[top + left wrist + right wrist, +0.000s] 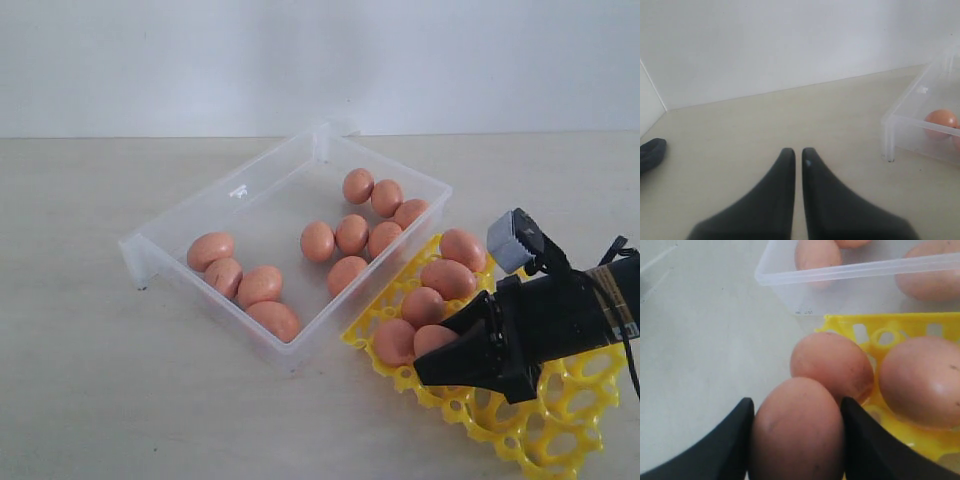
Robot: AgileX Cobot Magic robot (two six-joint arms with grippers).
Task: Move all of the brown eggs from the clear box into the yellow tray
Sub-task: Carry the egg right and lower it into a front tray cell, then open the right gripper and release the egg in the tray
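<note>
The clear box [231, 192] stands mid-table with several brown eggs [351, 234] in two clusters inside. Beside its near right wall lies the yellow tray [560, 420], with three brown eggs [448, 278] seated in a row of cups and one more at the near corner [394, 342]. My right gripper [440, 355] hovers over that corner, shut on a brown egg [797, 435] that fills the space between both fingers [730, 440], just beside a seated egg [832, 365]. My left gripper [795, 151] is shut and empty, over bare table near the box's corner [888, 135]; it is not in the exterior view.
A pale wall rises behind the table. In the left wrist view a dark rounded object [650, 152] lies at the left edge, away from the box. Many cups of the tray [590, 370] under and behind the right arm are uncovered.
</note>
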